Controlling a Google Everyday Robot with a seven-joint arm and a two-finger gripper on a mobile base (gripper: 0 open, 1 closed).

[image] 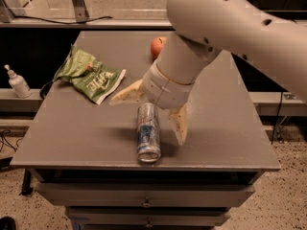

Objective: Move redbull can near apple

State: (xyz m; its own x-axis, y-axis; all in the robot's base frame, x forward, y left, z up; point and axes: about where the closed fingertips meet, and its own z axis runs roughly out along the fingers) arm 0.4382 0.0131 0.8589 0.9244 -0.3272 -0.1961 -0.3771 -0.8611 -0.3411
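The redbull can (148, 133) lies on its side on the grey table (72, 133), near the front edge, its end facing the camera. My gripper (149, 113) is open and hangs just over the can's far end. One tan finger (126, 94) points left and the other finger (180, 124) points down to the right of the can. The red-orange apple (157, 46) sits at the back of the table, partly hidden behind my arm.
A crumpled green snack bag (88, 75) lies on the table's left half. A white pump bottle (17, 82) stands on a shelf left of the table. The table has drawers (144, 202) below its front edge.
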